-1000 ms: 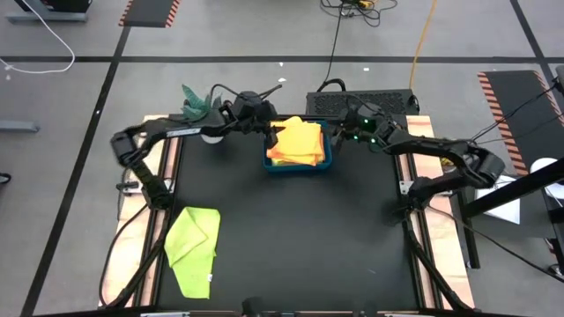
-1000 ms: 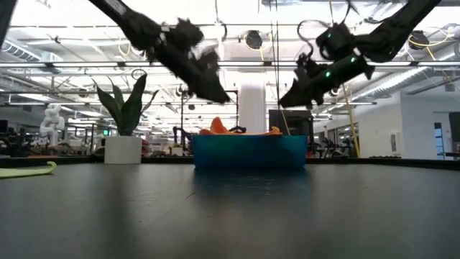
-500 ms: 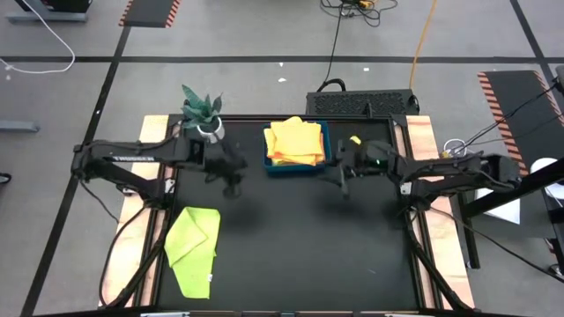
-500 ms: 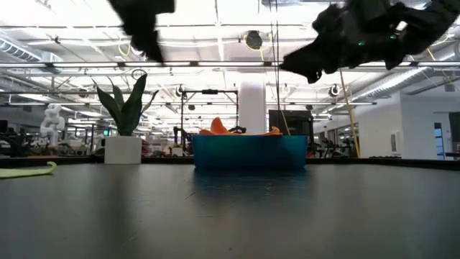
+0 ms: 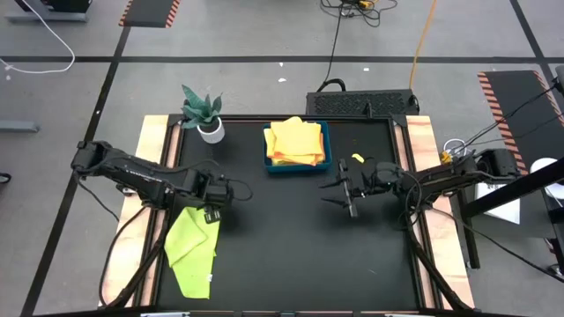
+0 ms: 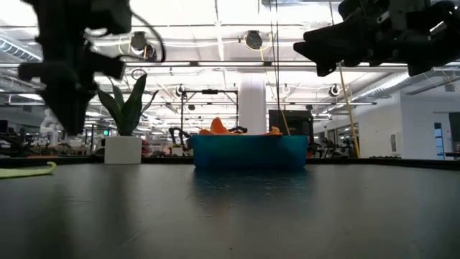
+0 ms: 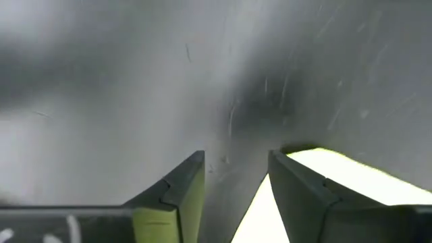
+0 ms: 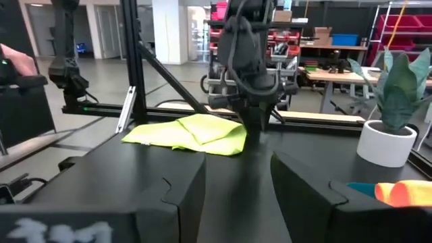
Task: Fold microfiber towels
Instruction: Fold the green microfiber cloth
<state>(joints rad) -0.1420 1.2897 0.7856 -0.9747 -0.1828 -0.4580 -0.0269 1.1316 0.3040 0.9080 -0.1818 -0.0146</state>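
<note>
Lime green towel (image 5: 191, 248) lies crumpled on the black desk (image 5: 291, 238), near-left corner, partly folded over itself. L hand (image 5: 210, 214) sits right at the towel's upper edge, pointing down at it. In the L wrist view its fingers (image 7: 172, 196) are apart w/ a gap between them, nothing gripped; towel shows bright beside and between the tips, desk surface just below. Can't tell if the tips touch the cloth.

R hand (image 5: 345, 195) hangs over desk centre-right, well apart from the lime towel, fingers (image 8: 307, 192) parted, empty. Its wrist cam looks across the desk at the L arm standing over the towel.

Blue tray (image 5: 298, 164) at the far-middle edge holds a stack of yellow/orange towels (image 5: 295, 141), more or less flat. Potted plant (image 5: 205, 114) at far-left corner, beside the tray but apart from it.

Low view: tray (image 6: 248, 152) w/ orange cloth poking over the rim, both arms above the desk.
</note>
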